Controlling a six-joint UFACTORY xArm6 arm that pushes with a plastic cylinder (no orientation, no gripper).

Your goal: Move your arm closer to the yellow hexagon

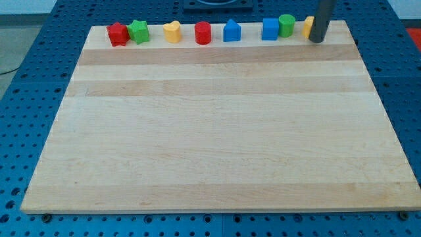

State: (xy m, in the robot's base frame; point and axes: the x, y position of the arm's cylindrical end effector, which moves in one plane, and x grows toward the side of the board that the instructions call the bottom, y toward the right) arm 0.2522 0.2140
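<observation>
The yellow hexagon (pixel 307 26) sits at the view's top right of the wooden board, mostly hidden behind my rod. My tip (pixel 317 40) rests on the board just right of and touching or nearly touching the hexagon; I cannot tell which. The rod comes down from the view's top edge.
A row of blocks runs along the board's top edge: a red block (pixel 118 34), a green star (pixel 138 31), a yellow heart (pixel 172 31), a red cylinder (pixel 202 33), a blue block (pixel 231 31), a blue cube (pixel 270 29), a green cylinder (pixel 287 25). The board's (pixel 210 131) right edge lies near my tip.
</observation>
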